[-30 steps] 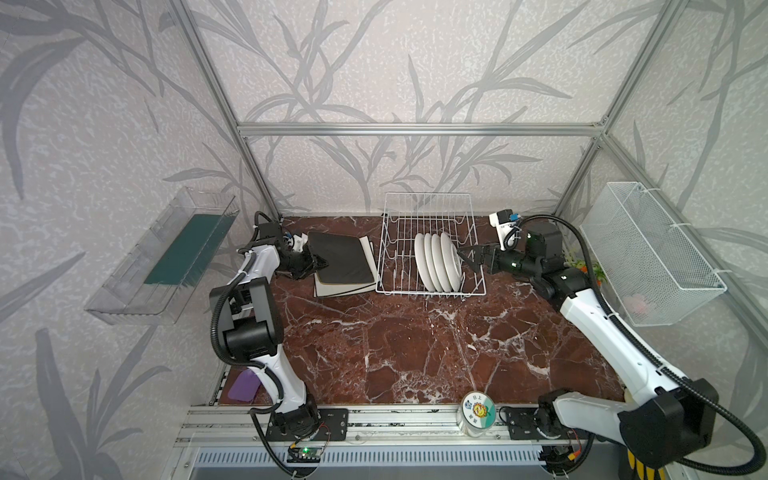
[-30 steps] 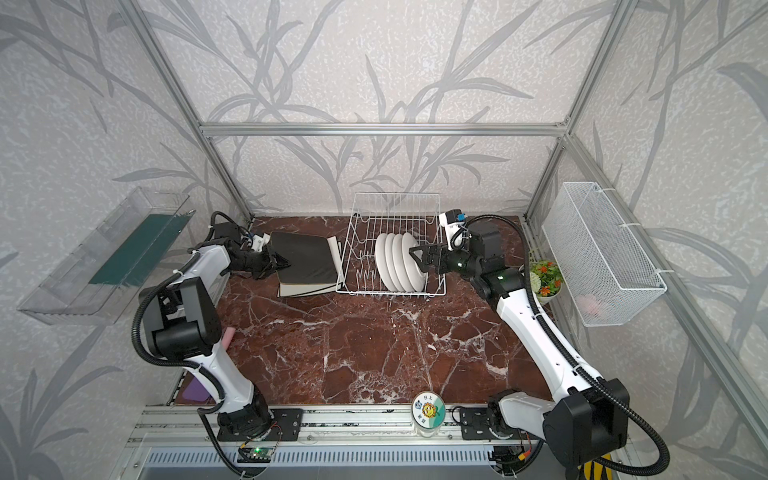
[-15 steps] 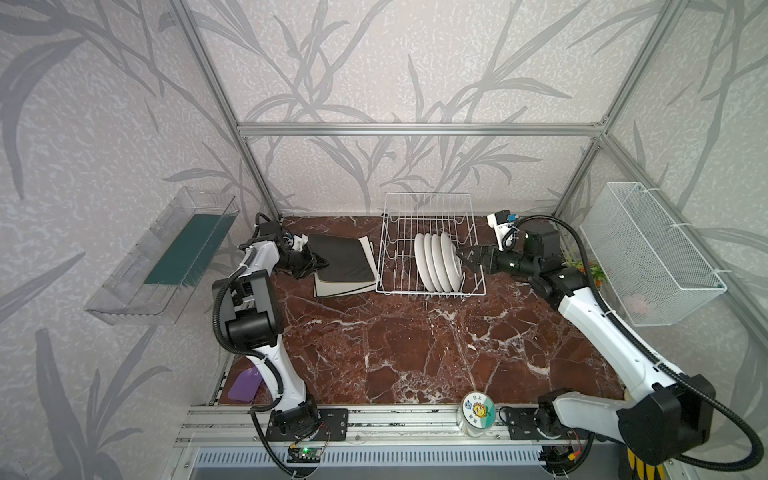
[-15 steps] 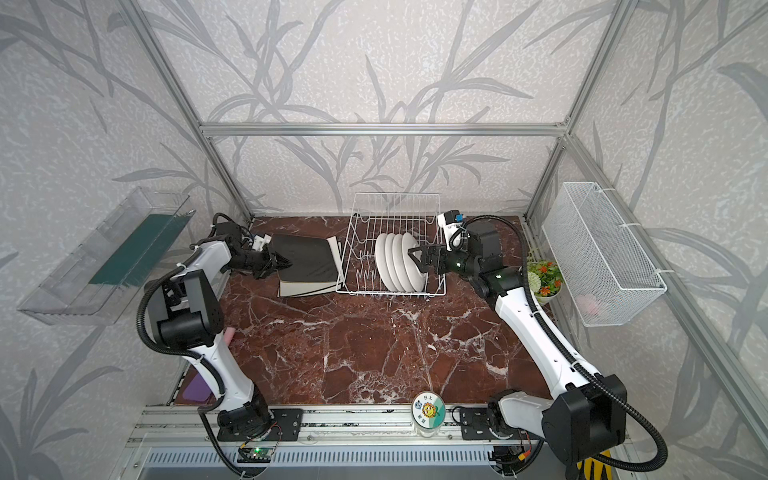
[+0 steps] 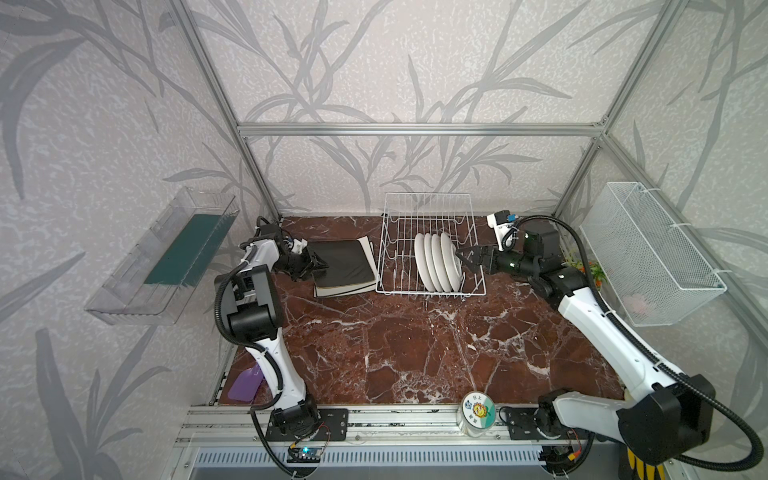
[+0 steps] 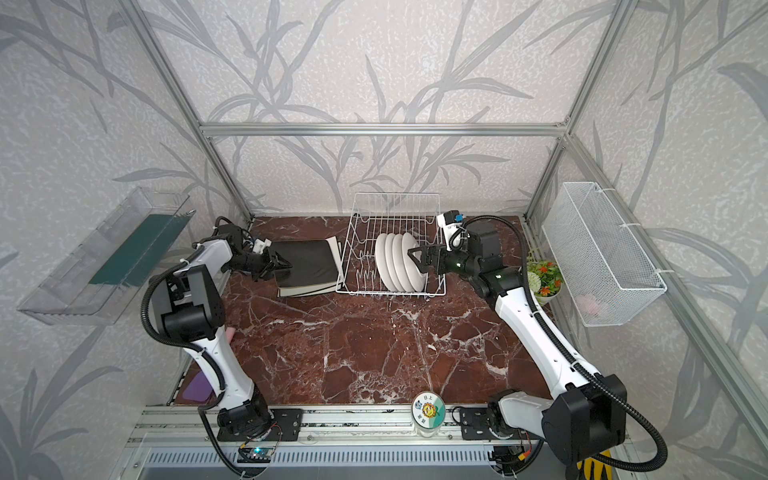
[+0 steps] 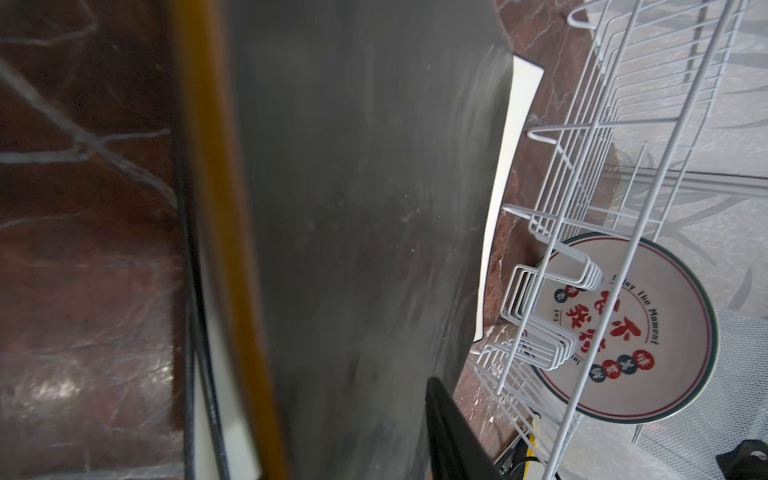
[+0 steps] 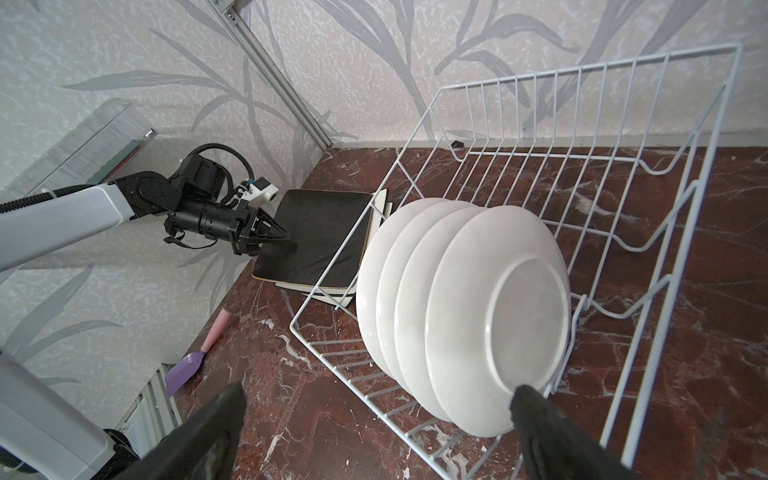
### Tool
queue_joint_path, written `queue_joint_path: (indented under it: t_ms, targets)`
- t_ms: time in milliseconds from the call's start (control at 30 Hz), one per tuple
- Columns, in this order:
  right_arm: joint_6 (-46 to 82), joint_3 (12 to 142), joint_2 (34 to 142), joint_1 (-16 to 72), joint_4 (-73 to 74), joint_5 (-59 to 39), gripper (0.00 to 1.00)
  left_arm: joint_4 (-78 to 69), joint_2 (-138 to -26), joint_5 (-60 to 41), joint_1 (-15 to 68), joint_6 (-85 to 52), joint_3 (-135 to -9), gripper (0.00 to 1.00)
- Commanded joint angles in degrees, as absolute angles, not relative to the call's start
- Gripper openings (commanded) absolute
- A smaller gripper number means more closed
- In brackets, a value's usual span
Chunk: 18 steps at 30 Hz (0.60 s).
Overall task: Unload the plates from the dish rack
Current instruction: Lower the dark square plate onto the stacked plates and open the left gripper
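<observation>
Grey leaf wallpaper goes all round a red-brown marble table (image 5: 415, 353). On it, the left gripper (image 5: 317, 263) sits at the edge of the black square plate (image 5: 347, 261), on the side away from the rack. I cannot tell if it is pinching that edge or only lying round it. The black plate lies tilted on top of the cream square plates (image 5: 371, 254), and this pile is on the table just beside the dish rack (image 5: 428, 212). The right gripper (image 5: 464, 260) is spread wide and holds nothing. One of its fingers (image 8: 540, 415) is right by the rim of the nearest plate, but I cannot tell if they touch. Four round white plates (image 5: 438, 262) stand on edge in a row inside the rack, leaning close together. The plate at the far end of the row shows red writing on its face in the left wrist view. A white mesh basket (image 5: 648, 253) hangs on the right wall and a clear tray (image 5: 166, 257) on the left wall. A purple scoop (image 5: 245, 384) lies by the left arm's base, and a jar (image 5: 478, 409) with a flower sticker stands at the front.
</observation>
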State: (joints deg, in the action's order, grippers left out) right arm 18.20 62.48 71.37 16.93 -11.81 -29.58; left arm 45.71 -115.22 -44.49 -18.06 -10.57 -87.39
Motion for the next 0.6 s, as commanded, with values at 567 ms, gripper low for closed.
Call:
queue_joint_path:
  t_ms: [567]
  targets:
    - [17.8, 61.2, 71.2, 17.3, -10.5, -29.5, 0.99, 45.4, -114.9, -41.7, -18.1, -11.0, -89.1, 0.72]
